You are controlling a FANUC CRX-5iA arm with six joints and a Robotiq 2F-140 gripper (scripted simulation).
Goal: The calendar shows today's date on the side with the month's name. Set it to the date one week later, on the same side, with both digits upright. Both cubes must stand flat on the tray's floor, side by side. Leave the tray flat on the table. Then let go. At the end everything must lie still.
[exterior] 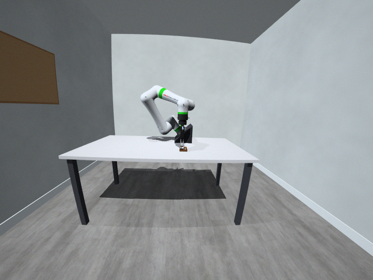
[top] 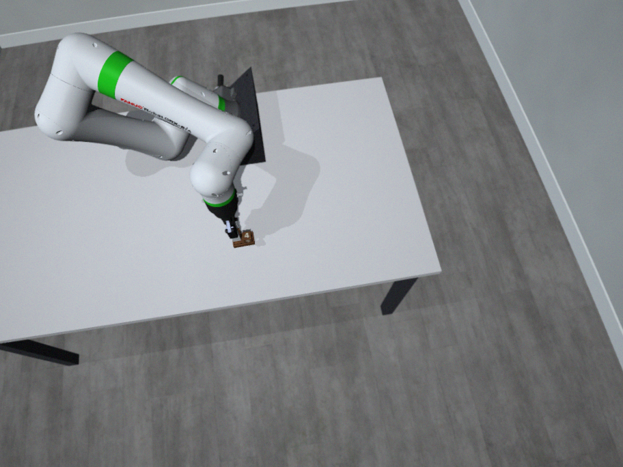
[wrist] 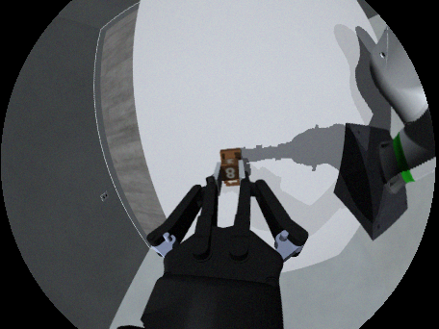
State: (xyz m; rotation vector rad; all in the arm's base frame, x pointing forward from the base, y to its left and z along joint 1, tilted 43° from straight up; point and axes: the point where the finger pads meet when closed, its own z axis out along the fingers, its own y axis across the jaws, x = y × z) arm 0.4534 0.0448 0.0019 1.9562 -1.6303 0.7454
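Observation:
The small brown wooden tray [top: 242,241] lies flat on the white table, right of its middle. One cube [top: 247,235] stands in the tray's right half with a 4 on its top face. My gripper [top: 231,231] points straight down over the tray's left half and is shut on the other cube [wrist: 230,174], whose face toward the wrist camera shows an 8. In the wrist view the tray [wrist: 231,156] shows just beyond the held cube. I cannot tell whether the held cube touches the tray's floor. From the front view the gripper [exterior: 181,145] stands just above the tray [exterior: 183,149].
The arm's dark base mount [top: 250,115] stands on the table behind the tray. The table's front edge [top: 251,301] is some way in front of the tray.

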